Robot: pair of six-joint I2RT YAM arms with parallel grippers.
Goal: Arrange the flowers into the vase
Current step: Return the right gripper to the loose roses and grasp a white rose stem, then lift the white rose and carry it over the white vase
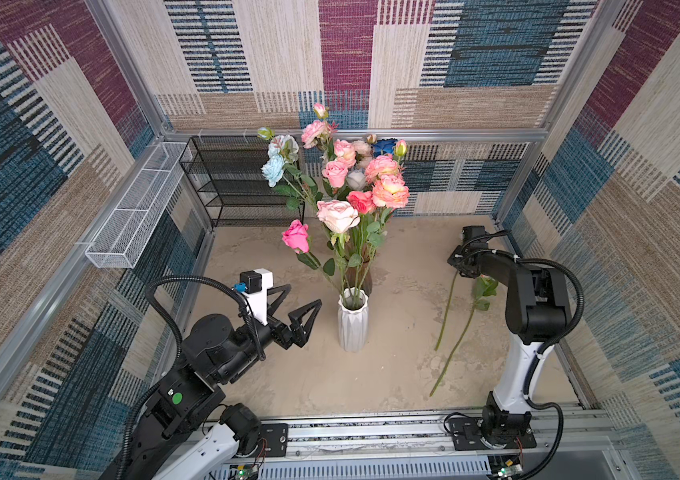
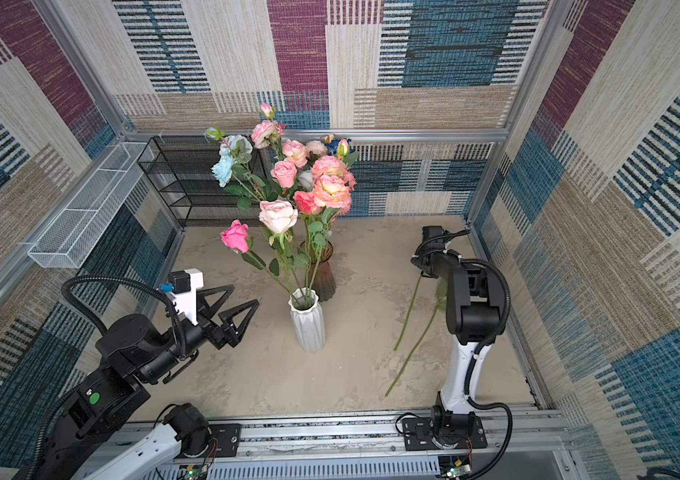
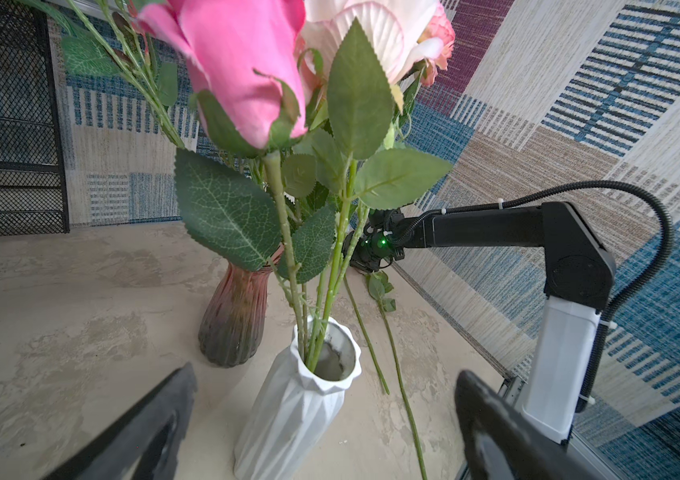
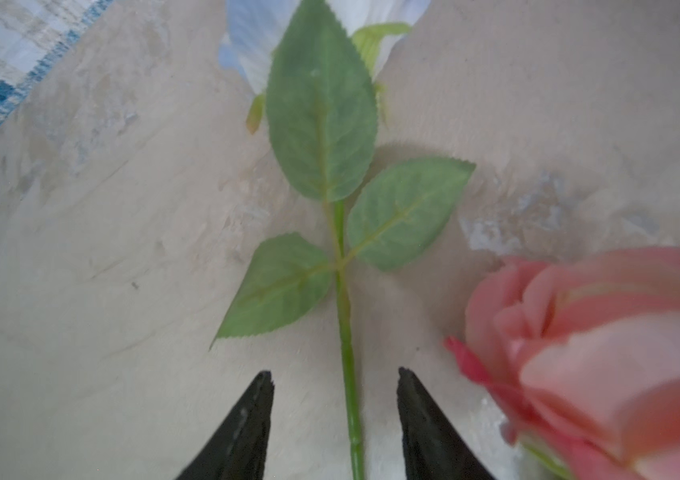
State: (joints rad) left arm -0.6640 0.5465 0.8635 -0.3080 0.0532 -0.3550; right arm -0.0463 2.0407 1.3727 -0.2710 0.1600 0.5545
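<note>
The white faceted vase (image 1: 352, 322) (image 3: 288, 415) holds a few flowers, among them a bright pink rose (image 1: 296, 236) (image 3: 238, 62) and a pale pink one (image 1: 337, 215). My left gripper (image 1: 304, 296) (image 3: 325, 376) hovers open just left of the vase, holding nothing. Two more flowers lie on the floor at the right, their stems (image 1: 460, 345) pointing toward the front. My right gripper (image 4: 334, 374) is low over them, open, its fingers either side of one green stem (image 4: 344, 332) without touching it. A pale blue bloom (image 4: 255, 41) and a pink rose (image 4: 600, 353) lie close by.
A reddish glass vase (image 1: 365, 278) packed with several blooms (image 1: 375, 174) stands right behind the white one. A black mesh rack (image 1: 238, 183) sits at the back left, and a white mesh basket (image 1: 134, 208) hangs on the left wall. Carpeted walls enclose the floor.
</note>
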